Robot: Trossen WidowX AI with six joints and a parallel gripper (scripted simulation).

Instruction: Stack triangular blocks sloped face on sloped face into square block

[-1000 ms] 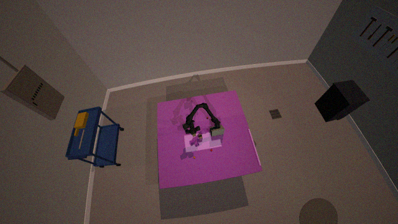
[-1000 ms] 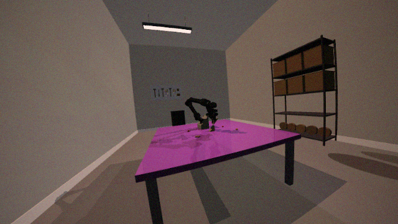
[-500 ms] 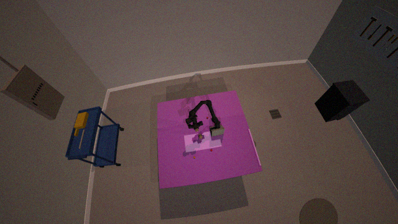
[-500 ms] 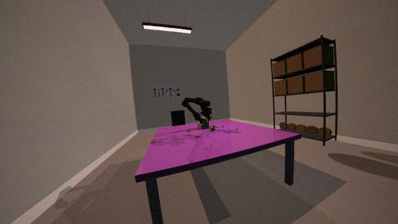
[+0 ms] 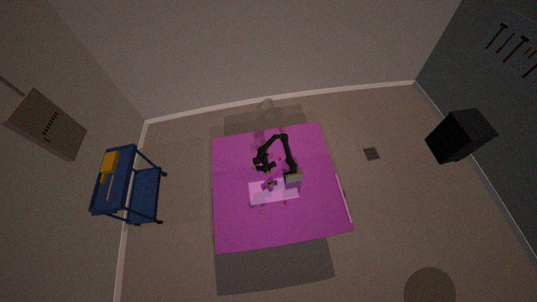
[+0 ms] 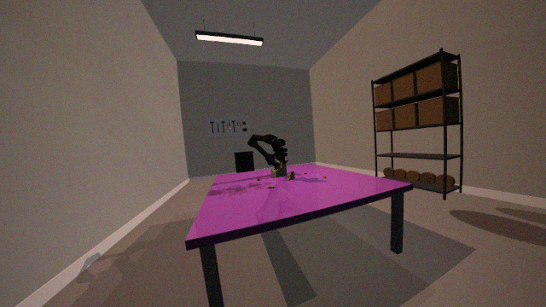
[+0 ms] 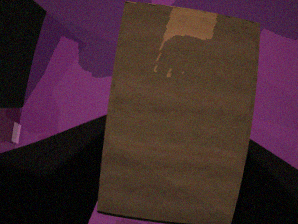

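Note:
My gripper (image 5: 265, 168) (image 6: 282, 164) (image 7: 172, 132) is shut on a brown triangular block (image 7: 180, 116), which fills the middle of the wrist view between the two dark fingers. It hangs above the magenta table (image 5: 235, 226) (image 6: 299, 200). The other triangular block (image 5: 270, 184) (image 6: 292, 176) lies on the table on a paler rectangle (image 5: 289, 194), a little in front of the gripper and apart from it. In the top and exterior views the held block is too small to make out.
The arm's grey base (image 5: 294, 177) stands on the table beside the paler rectangle. Several small orange and red bits (image 5: 262, 211) (image 6: 270, 187) lie scattered on the table. A blue cart (image 5: 126, 184) and a shelf rack (image 6: 418, 124) stand off the table.

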